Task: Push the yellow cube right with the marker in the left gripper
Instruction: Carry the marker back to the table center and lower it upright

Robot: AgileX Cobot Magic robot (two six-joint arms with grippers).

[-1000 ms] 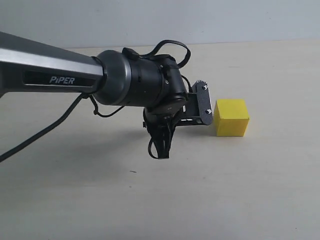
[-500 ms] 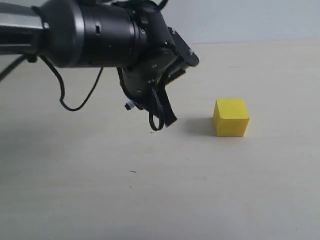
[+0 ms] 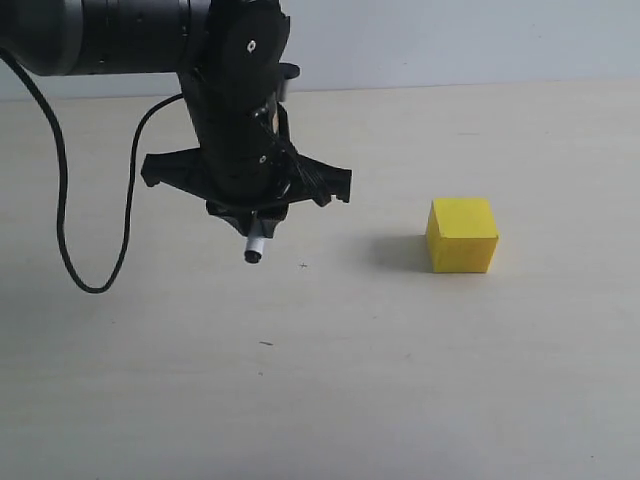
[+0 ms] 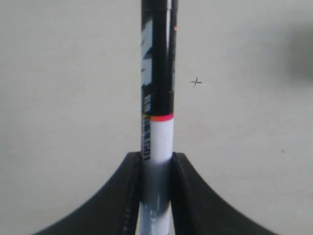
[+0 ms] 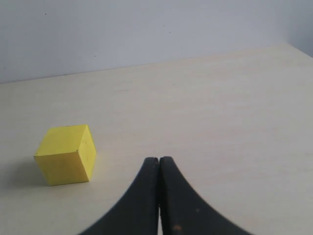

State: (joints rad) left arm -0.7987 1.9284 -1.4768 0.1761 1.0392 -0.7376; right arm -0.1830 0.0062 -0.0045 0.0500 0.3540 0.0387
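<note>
My left gripper (image 4: 156, 166) squeezing marker (image 4: 157, 73) tight. Guessing yellow cube (image 3: 462, 235) being light, hard, slidey. Planning on pushing low on its left side.

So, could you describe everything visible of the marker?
The marker is a slim pen with a glossy black section with white print, a thin red-orange ring, then a white barrel. The left claw clamps the white part. In the exterior view it points down toward the table, left of the yellow cube, not touching it.
</note>
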